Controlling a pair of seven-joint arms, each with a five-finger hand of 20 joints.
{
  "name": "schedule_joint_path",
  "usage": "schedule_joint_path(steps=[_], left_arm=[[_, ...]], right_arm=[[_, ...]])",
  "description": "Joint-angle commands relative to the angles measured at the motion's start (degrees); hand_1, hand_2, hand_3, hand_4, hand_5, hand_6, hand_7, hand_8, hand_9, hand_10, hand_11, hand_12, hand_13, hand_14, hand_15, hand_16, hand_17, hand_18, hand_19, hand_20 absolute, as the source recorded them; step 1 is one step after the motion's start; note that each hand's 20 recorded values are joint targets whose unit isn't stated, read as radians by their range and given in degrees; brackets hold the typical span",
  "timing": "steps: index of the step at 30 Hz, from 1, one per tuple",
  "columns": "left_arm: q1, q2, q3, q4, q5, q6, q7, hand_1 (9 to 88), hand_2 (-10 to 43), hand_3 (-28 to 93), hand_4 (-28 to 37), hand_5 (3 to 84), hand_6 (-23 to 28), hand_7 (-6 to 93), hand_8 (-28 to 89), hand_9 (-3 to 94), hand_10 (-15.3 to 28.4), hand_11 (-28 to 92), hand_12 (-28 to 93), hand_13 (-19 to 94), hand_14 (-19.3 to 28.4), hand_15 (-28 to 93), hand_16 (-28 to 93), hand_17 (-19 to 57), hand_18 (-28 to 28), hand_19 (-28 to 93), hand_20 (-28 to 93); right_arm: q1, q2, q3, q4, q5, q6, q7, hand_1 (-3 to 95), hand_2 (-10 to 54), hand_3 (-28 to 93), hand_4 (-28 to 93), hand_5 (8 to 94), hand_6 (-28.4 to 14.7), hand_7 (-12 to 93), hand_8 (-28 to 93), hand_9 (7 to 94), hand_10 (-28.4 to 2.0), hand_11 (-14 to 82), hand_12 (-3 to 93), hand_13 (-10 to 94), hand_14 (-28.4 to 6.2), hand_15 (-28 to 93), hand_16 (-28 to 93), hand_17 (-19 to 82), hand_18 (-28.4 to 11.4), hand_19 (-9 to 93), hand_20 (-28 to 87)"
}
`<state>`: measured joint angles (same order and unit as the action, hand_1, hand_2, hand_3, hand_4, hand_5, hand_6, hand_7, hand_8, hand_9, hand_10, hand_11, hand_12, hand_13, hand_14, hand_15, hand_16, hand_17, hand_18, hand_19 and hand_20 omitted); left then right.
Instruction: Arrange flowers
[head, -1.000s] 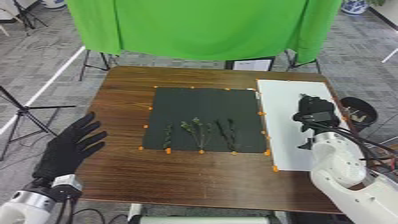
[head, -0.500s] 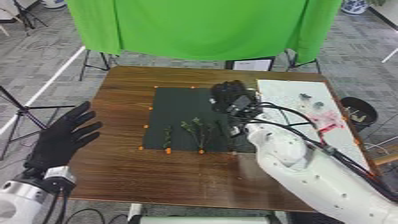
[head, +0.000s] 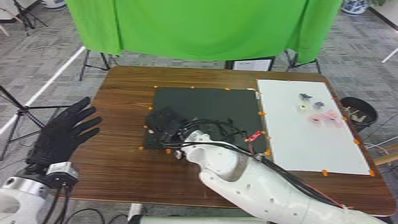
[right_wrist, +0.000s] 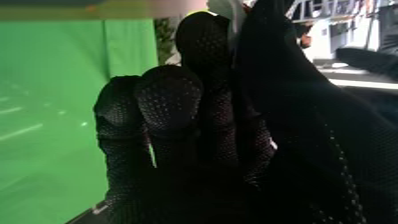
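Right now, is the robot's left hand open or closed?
Open. The left hand, at the left side of the table, has its fingers straight and fanned apart, with nothing in them.

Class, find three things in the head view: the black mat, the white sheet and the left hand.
black mat (head: 218, 101): head view, bare upper part
white sheet (head: 311, 147): head view, bare lower part
left hand (head: 55, 134): head view, palm

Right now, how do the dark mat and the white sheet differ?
Shape: the dark mat is wider than it is deep; the white sheet is long and narrow.
Place: the mat lies near the table's middle, the sheet on its right.
Use: the right hand is over the mat; the sheet bears small flowers.
Shared: orange marks along their edges.
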<state>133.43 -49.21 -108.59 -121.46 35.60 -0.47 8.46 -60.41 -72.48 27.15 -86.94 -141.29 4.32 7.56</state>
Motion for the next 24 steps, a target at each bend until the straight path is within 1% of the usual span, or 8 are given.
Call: schedule_joint_path(steps=[1, 5, 8, 15, 20, 21, 23, 24], left_arm=[[-1.1, 1.10, 1.21, 0.64, -0.01, 0.26, -0.25, 22.9, -3.3, 70, -28.3, 24.2, 3.4, 16.2, -10, 21.0, 10.5, 13, 18, 15, 14.8, 26, 2, -11.5, 18.7, 32, 9], [-2.3, 1.49, 1.97, 1.18, -0.02, -0.08, -0.55, 23.0, -3.2, 70, -28.3, 24.3, 3.4, 16.2, -10, 21.0, 10.6, 13, 18, 15, 14.8, 26, 2, -11.4, 18.6, 32, 9], [-2.5, 1.69, 2.21, 1.26, -0.07, -0.04, -0.56, 22.9, -3.2, 70, -28.3, 24.3, 3.4, 16.1, -10, 21.0, 10.6, 13, 18, 15, 14.7, 26, 2, -11.4, 18.6, 32, 9], [-2.3, 1.40, 2.05, 1.18, 0.00, -0.24, -0.75, 22.9, -3.2, 70, -28.3, 24.3, 3.4, 16.1, -10, 21.0, 10.6, 14, 18, 15, 14.8, 25, 2, -11.5, 18.7, 32, 9], [-2.6, 1.46, 2.24, 1.27, -0.04, -0.39, -1.12, 22.9, -3.2, 70, -28.3, 24.3, 3.4, 16.1, -10, 21.1, 10.5, 13, 18, 15, 14.8, 25, 2, -11.5, 18.6, 32, 9], [-2.7, 1.46, 2.29, 1.34, -0.03, -0.62, -1.24, 22.9, -3.2, 70, -28.3, 24.3, 3.5, 16.0, -10, 21.1, 10.5, 13, 18, 15, 14.8, 25, 2, -11.5, 18.6, 32, 9], [-2.7, 1.42, 2.23, 1.38, 0.02, -0.93, -1.37, 22.8, -3.2, 70, -28.3, 24.3, 3.5, 16.0, -10, 21.0, 10.6, 13, 18, 15, 14.8, 25, 2, -11.5, 18.6, 32, 9], [-2.8, 1.46, 2.31, 1.41, 0.00, -0.84, -1.23, 22.9, -3.0, 71, -28.3, 24.2, 3.4, 16.0, -10, 21.0, 10.5, 13, 18, 15, 14.8, 25, 2, -11.5, 18.6, 32, 9]], right_arm=[[1.1, -2.3, -2.0, 2.4, -2.9, 0.4, 3.5, 43.3, -9.5, 88, -23, 65.3, 0.7, 59, 0, 80.8, -7.2, 29.0, 55.3, 71, -6.5, 73, 33, 32, -19.0, 84, 48], [2.0, -3.0, -3.2, 3.7, -3.4, 2.6, 6.7, 43.2, -9.5, 88, -23, 64.7, 1.3, 59, 2, 80.7, -7.0, 28.8, 55.5, 70, -6.4, 73, 33, 32, -19.0, 84, 48], [2.2, -3.4, -3.2, 4.9, -3.9, 3.9, 7.5, 43.3, -9.5, 88, -24, 64.3, 1.5, 59, 3, 80.1, -7.0, 28.8, 55.6, 70, -6.3, 74, 33, 32, -18.9, 84, 48], [1.8, -3.1, -2.2, 4.2, -3.3, 1.9, 6.4, 41.6, -9.5, 86, -26, 63.3, 1.6, 58, 3, 78.8, -7.2, 29.8, 54.5, 69, -6.5, 74, 34, 31, -18.8, 84, 48], [1.4, -3.1, -1.2, 3.9, -3.1, -0.7, 5.3, 33.5, -9.5, 81, -28, 62.4, 1.5, 55, 4, 72.5, -9.4, 46.1, 35.7, 67, -7.0, 74, 34, 30, -19.2, 83, 49], [1.3, -3.1, -1.0, 3.8, -3.3, -1.4, 5.5, 30.7, -9.5, 82, -28, 62.7, 1.9, 54, 3, 71.9, -9.6, 47.0, 34.3, 67, -7.1, 74, 34, 30, -19.2, 83, 49], [1.3, -3.1, -0.8, 3.6, -3.0, -2.1, 5.6, 25.7, -9.5, 84, -28, 63.3, 2.5, 53, -16, 70.5, -9.8, 47.5, 33.7, 66, -7.5, 75, 34, 29, -19.5, 83, 50], [1.5, -3.0, -1.2, 3.5, -2.8, -2.0, 6.0, 24.8, -9.5, 84, -28, 63.2, 2.6, 53, -19, 70.2, -9.8, 47.5, 33.6, 65, -7.5, 75, 34, 29, -19.5, 83, 50]])
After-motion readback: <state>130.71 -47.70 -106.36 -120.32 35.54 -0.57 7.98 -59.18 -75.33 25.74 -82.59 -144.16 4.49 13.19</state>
